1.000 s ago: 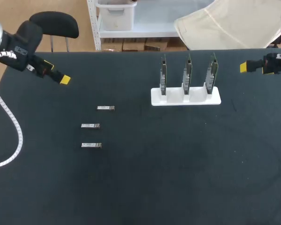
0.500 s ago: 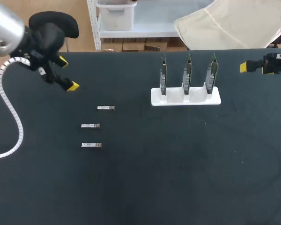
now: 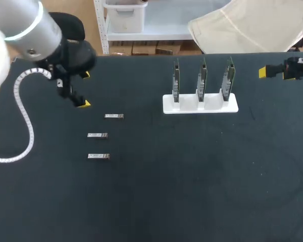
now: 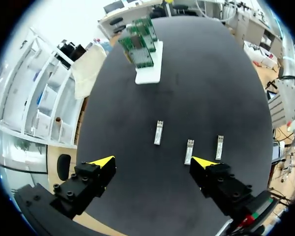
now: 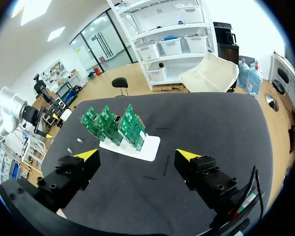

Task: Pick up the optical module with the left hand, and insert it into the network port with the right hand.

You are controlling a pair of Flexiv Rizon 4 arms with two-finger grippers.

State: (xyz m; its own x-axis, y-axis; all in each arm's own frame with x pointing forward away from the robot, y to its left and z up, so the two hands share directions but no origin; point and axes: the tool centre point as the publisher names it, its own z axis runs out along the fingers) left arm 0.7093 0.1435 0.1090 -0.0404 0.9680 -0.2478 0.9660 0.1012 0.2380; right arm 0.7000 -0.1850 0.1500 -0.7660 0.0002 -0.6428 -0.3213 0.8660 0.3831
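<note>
Zero grasp yet: left gripper (image 3: 84,89) wide open, empty — swung in from upper left to just up-left of the top optical module (image 3: 113,116). All three modules lie untouched left of centre; port boards (image 3: 200,80) upper right, descent next.

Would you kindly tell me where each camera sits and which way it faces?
Head view: above and behind the robot, looking down on the table; left arm and left claw at left, right claw at right.
Left wrist view: on the left wrist, looking down past the open left claw at three modules, the stand beyond.
Right wrist view: on the right wrist, looking across the table past the open right claw at the stand.
Shared: all three show the stand.
</note>
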